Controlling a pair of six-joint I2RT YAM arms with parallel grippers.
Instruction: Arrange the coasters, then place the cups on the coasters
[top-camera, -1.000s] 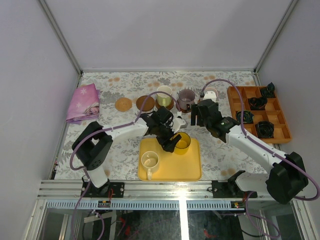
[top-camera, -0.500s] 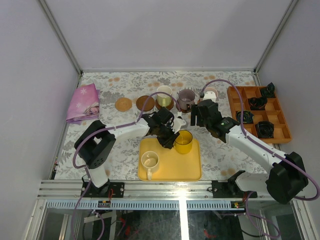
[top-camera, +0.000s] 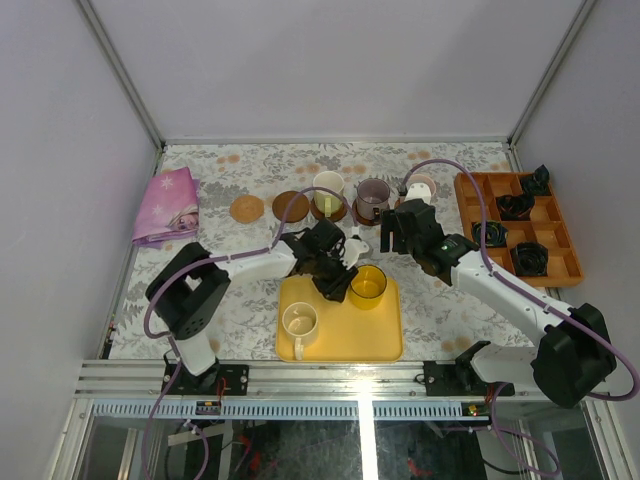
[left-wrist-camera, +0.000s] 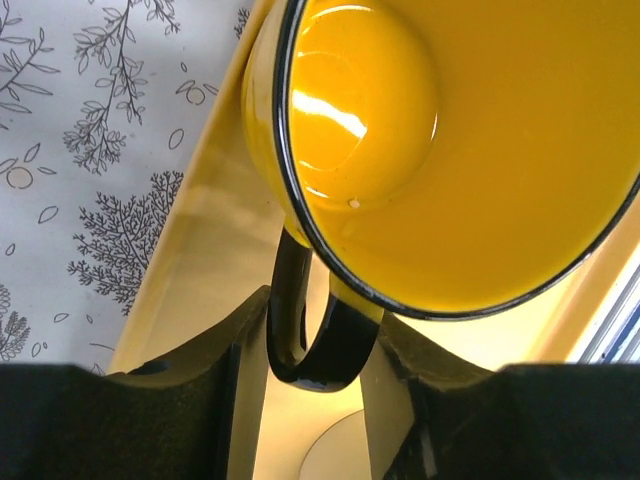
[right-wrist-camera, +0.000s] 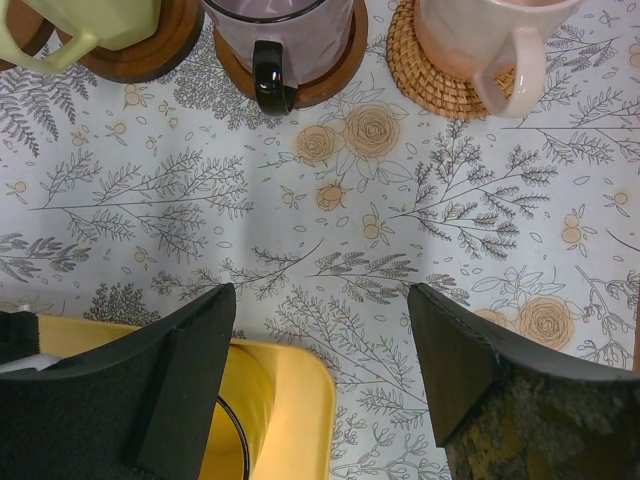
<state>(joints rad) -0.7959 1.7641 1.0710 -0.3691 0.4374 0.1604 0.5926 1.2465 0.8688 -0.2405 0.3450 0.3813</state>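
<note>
Left pincer (left-wrist-camera: 318, 335) is partly open around handle of empty yellow cup (left-wrist-camera: 480, 150) over tray (left-wrist-camera: 215, 230)

Three cups (top-camera: 373, 195) stand on coasters (right-wrist-camera: 410, 70); two coasters (top-camera: 246, 209) lie bare; yellow cup (top-camera: 367, 285), cream cup (top-camera: 300, 322) off coasters.

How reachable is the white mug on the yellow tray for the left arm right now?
Probably not yet. The white mug stands uncovered on the tray, close by, but the left gripper is partly open round the yellow mug's handle.
</note>
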